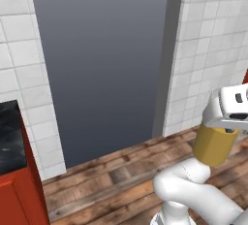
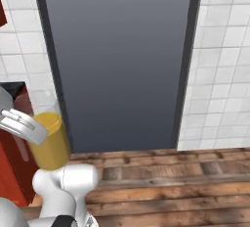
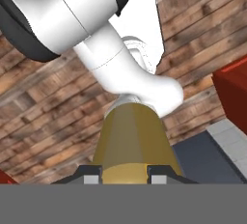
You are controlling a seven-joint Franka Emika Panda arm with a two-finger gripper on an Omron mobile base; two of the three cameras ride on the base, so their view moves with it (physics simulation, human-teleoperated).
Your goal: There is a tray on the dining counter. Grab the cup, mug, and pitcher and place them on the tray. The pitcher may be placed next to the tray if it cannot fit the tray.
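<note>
My gripper point(image 1: 226, 130) is shut on the pitcher point(image 1: 213, 145), a cylinder with an orange-yellow lower part, and holds it in the air above the wooden floor. The right base view has the gripper point(image 2: 23, 126) at the far left, with the pitcher point(image 2: 49, 142) hanging below it and a faint clear glass part above the orange. The hand view looks down the pitcher point(image 3: 130, 136) between the fingertips point(image 3: 91, 175), with my gripper point(image 3: 124, 174) clamped on its sides. The tray, cup and mug are out of view.
A black marble-patterned top point(image 1: 10, 134) on a red base point(image 1: 19, 195) stands at the left; I cannot tell which counter it is. A tall dark grey doorway point(image 1: 104, 64) lies ahead between white tiled walls point(image 1: 208, 49). Wooden floor point(image 2: 171, 182) lies below.
</note>
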